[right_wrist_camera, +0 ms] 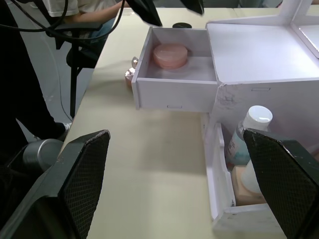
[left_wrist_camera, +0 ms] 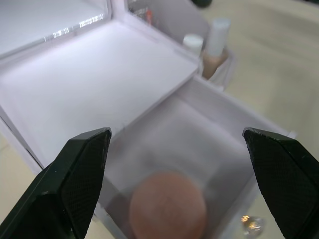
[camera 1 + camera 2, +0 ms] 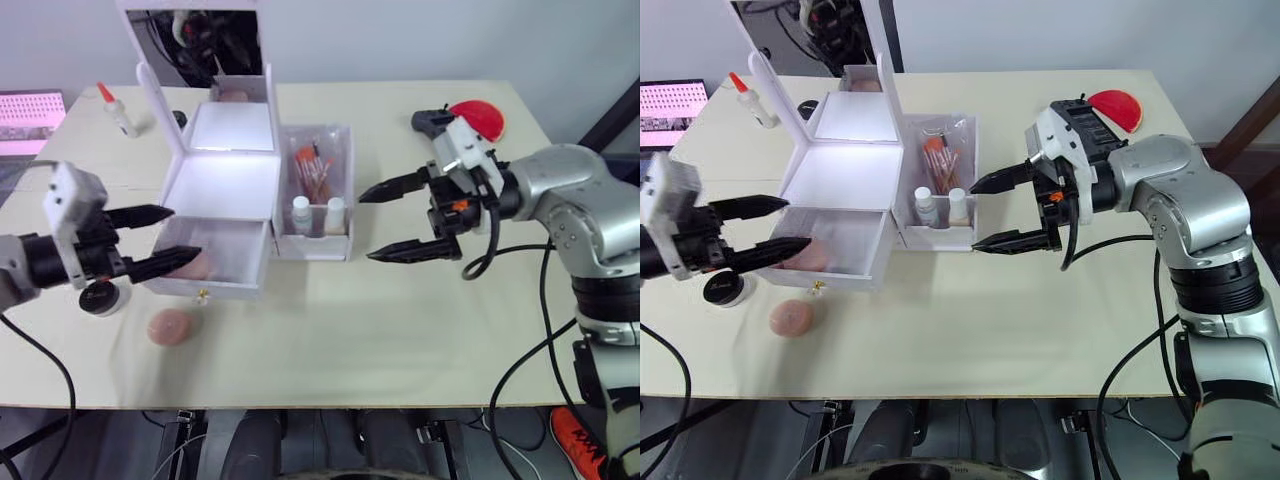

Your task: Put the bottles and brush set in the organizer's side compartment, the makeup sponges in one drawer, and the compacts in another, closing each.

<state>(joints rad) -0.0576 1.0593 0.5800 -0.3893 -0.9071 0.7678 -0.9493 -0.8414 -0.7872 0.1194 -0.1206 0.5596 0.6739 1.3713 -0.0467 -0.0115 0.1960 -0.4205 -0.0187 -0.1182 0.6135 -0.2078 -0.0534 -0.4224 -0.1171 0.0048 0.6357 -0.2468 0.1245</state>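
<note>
Nearest, the surface spans the lower frame. Centre-left, the organizer has bottles and brushes already in its side compartment. Its open drawer holds one sponge; another sponge waits lower left. Both left tool and right tool gape wide, empty. Compacts remain, I judge.

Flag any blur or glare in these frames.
Left wrist view: sponge in the open drawer is soft, out of focus; a glare streak on the lid. Left eye view: the organizer top is blown out white.
</note>
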